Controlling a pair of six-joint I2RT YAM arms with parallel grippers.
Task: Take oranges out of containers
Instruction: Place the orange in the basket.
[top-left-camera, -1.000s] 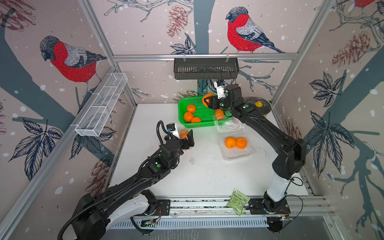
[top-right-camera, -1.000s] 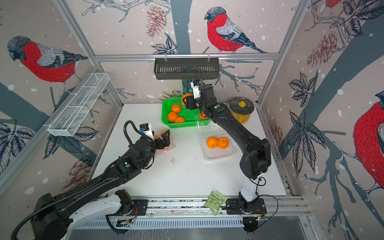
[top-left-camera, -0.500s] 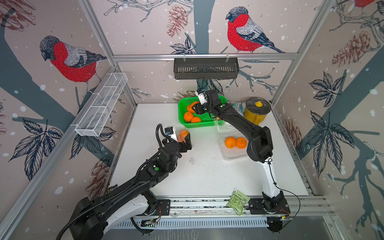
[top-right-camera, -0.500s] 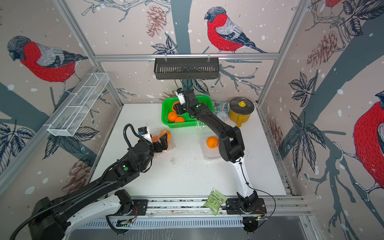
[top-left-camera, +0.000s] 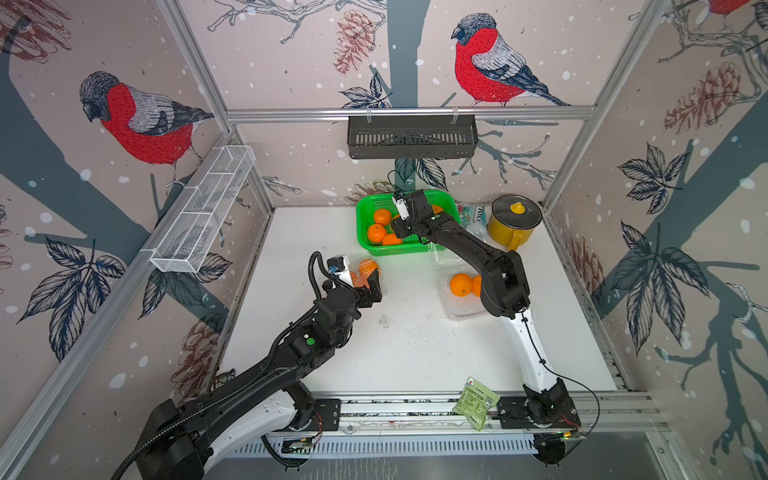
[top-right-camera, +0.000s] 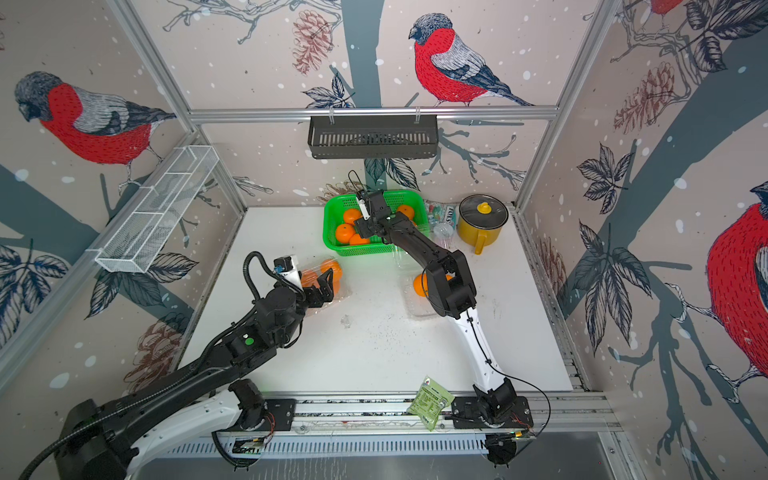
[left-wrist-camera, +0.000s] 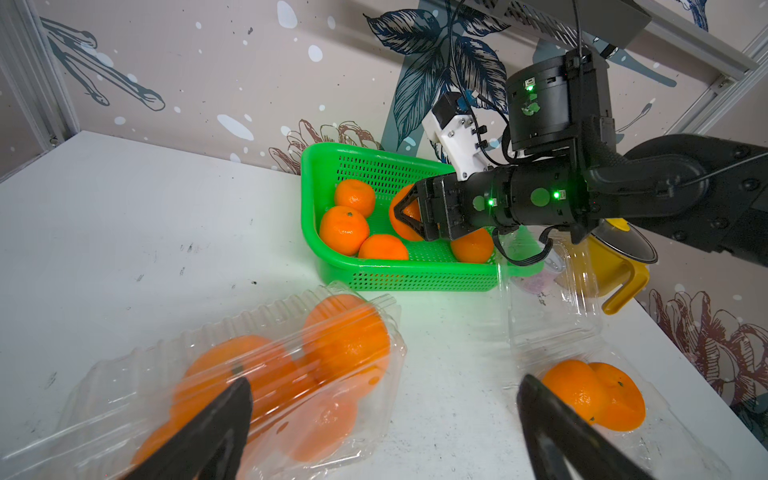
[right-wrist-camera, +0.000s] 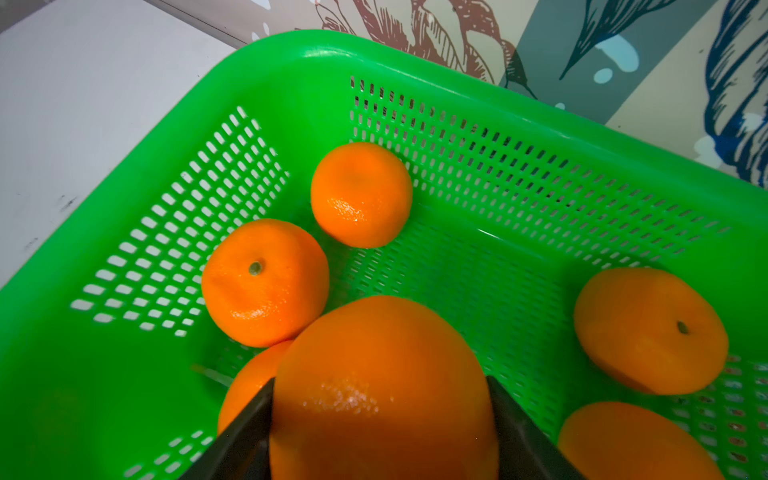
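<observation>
In a top view the right gripper (top-left-camera: 395, 219) is over the green basket (top-left-camera: 399, 249), upper centre, grip unclear. Left wrist view: left gripper (left-wrist-camera: 384, 382) gapes above a lidded clamshell (left-wrist-camera: 232, 332) of mandarins (left-wrist-camera: 345, 336), lower left. Right wrist view: right fingers (right-wrist-camera: 511, 419) clamp one mandarin (right-wrist-camera: 382, 386), bottom centre.

Between my right gripper's (right-wrist-camera: 380, 382) black fingers (right-wrist-camera: 249, 436) sits a glossy bright-orange orange (right-wrist-camera: 380, 353). Past it the vivid green basket (right-wrist-camera: 415, 79), pierced with rows of small slots, holds more oranges (right-wrist-camera: 266, 282) of the same hue, two showing a dull green stem dot. Just ahead of my left gripper (left-wrist-camera: 382, 382), black too, the clear container (left-wrist-camera: 124, 365) has a ribbed rim; its fruit looks paler orange, though blur may account for that.
</observation>
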